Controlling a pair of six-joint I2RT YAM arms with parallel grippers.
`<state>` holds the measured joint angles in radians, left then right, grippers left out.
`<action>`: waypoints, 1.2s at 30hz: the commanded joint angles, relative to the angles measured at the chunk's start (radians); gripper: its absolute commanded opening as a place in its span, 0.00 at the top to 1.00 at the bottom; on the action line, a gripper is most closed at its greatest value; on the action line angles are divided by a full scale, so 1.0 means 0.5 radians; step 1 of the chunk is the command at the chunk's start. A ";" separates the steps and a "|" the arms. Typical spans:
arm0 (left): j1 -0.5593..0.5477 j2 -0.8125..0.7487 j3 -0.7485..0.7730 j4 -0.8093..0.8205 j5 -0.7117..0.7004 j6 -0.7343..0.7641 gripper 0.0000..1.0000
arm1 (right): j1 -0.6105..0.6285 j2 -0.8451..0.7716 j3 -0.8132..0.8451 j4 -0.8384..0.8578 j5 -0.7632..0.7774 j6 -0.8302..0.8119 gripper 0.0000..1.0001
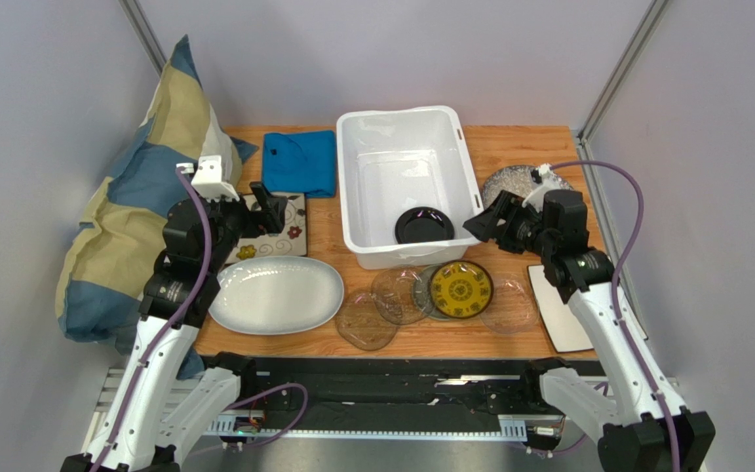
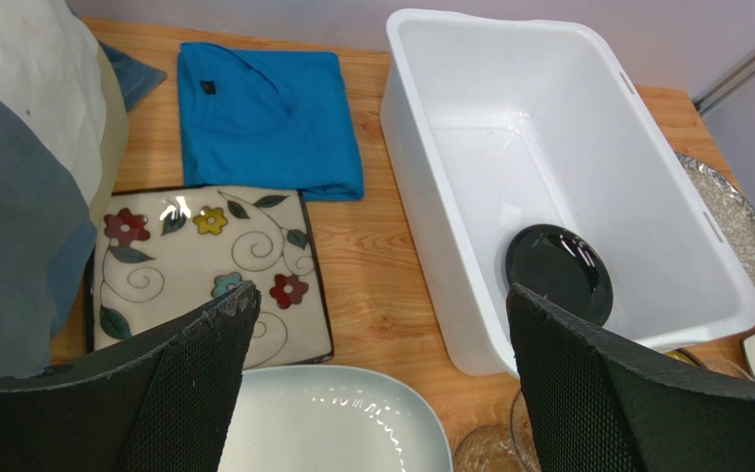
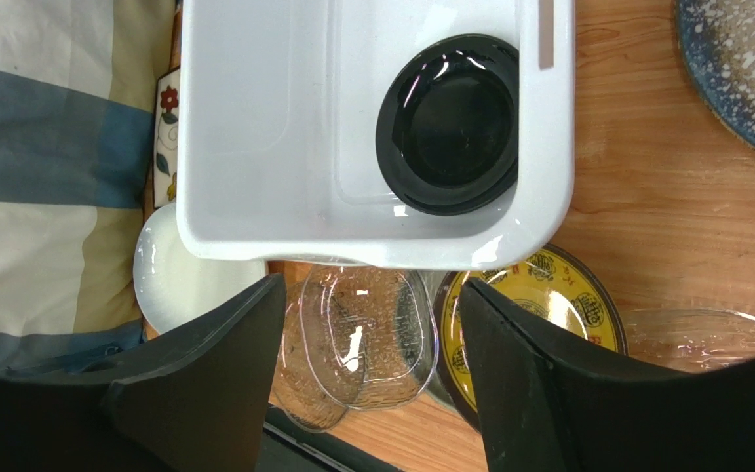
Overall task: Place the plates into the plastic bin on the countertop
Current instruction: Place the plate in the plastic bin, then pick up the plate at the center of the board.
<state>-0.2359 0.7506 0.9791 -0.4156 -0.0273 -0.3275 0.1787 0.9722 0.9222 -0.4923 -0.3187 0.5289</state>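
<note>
The white plastic bin (image 1: 356, 187) stands at the back middle of the countertop (image 1: 509, 147) with one small black plate (image 1: 424, 225) inside. My left gripper (image 1: 271, 205) is open and empty above the floral square plate (image 2: 204, 256), with the white oval platter (image 1: 278, 295) in front. My right gripper (image 1: 480, 224) is open and empty beside the bin's right front corner. In the right wrist view a clear glass plate (image 3: 372, 334) and a yellow-and-black plate (image 3: 549, 305) lie below its fingers. A grey-speckled round plate (image 1: 509, 182) and a white square plate (image 1: 561, 320) lie at the right.
A folded blue cloth (image 1: 301, 162) lies left of the bin. A large blue and cream pillow (image 1: 145, 197) leans against the left wall. More glass plates (image 1: 365, 322) sit along the front edge. Metal frame posts stand at the back corners.
</note>
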 commanded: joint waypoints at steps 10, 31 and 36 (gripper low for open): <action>-0.004 -0.028 0.005 0.046 0.030 0.005 0.01 | -0.265 -0.193 -0.731 0.018 -0.209 0.083 0.31; -0.004 -0.029 0.008 0.034 0.006 0.008 0.01 | -0.342 -0.085 -0.915 0.033 0.033 0.010 0.37; -0.004 -0.032 0.008 0.034 0.005 0.008 0.01 | -0.342 -0.048 -0.952 0.116 0.030 0.019 0.42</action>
<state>-0.2359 0.7414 0.9752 -0.4156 -0.0231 -0.3275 0.0116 0.9401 0.4541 -0.5087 -0.3073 0.5449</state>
